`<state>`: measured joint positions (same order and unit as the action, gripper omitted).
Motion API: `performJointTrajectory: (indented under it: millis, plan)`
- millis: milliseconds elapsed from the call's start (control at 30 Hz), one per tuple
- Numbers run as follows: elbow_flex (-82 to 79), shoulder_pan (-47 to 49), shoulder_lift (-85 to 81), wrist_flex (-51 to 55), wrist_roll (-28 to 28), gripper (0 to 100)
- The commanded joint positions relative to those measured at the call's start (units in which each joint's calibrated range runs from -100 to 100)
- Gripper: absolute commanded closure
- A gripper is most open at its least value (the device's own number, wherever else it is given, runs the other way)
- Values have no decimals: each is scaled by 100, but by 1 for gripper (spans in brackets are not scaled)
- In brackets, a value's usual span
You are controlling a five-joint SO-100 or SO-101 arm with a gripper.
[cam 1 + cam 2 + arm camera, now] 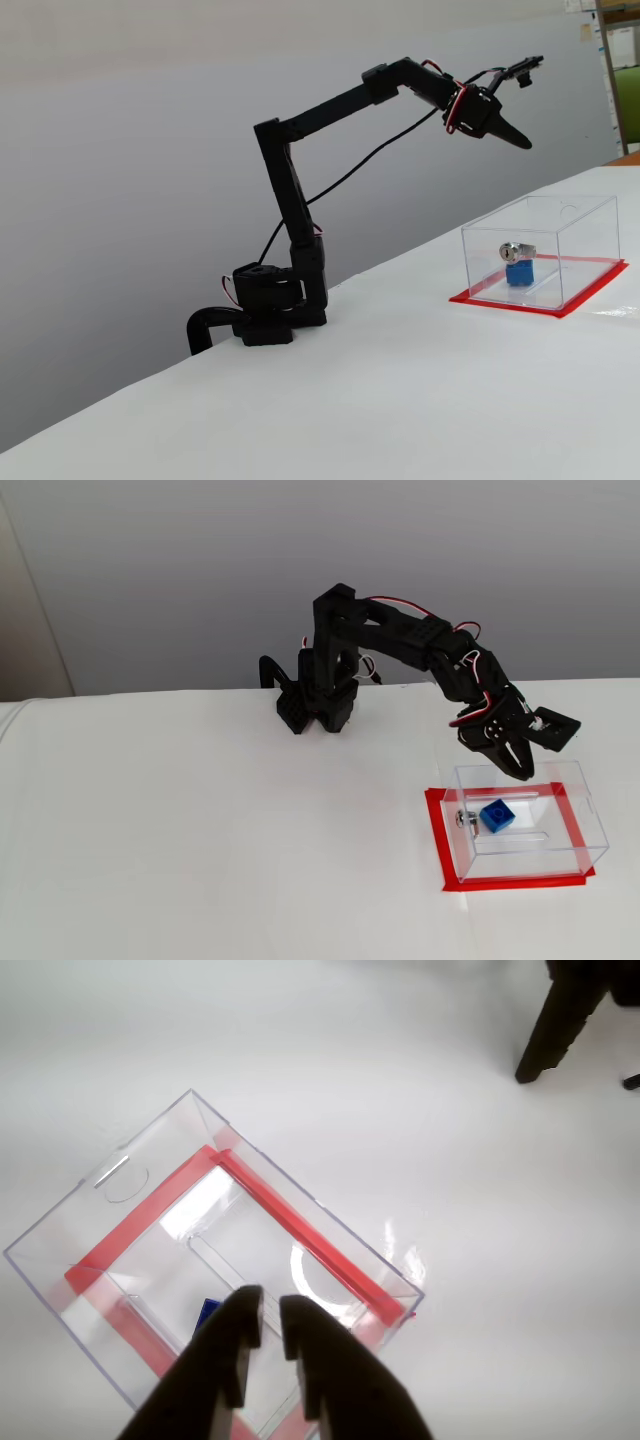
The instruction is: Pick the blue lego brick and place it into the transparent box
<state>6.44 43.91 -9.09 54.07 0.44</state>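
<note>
The placement step appears complete: the brick (496, 816) lies on the floor of the box (590, 832), next to the silver lock (463, 819), and nothing touches it. In a fixed view from the side, the brick (518, 272) sits low behind the clear front wall, just beside the lock (514, 250). The claw (521, 765) is raised above the box's open top, clear of the walls, and holds nothing. In the wrist view the claw (272, 1352) shows its two fingers nearly together, with only a narrow gap between them and no object in that gap. Judged from these positions, what remains is at most withdrawal of the arm from above the box. The brick is small and bright blue, with a single round tube in its hollow underside, and rests flat with that underside up. In the wrist view only a blue corner (207, 1312) is visible beside the left finger. The box stands on the white table (200, 830) with a red-edged base.
</note>
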Motion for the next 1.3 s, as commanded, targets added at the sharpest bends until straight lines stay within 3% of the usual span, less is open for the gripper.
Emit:
performJointTrajectory:
  millis: [0, 733, 1033, 1267]
  plan:
    - [215, -513, -665, -81, -13, 98]
    - [-3004, -4299, -3754, -81, -7, 98]
    - [-4758, -4986, -5103, -107, -13, 98]
    - [-6756, -4971, -6435, -1021, -18, 98]
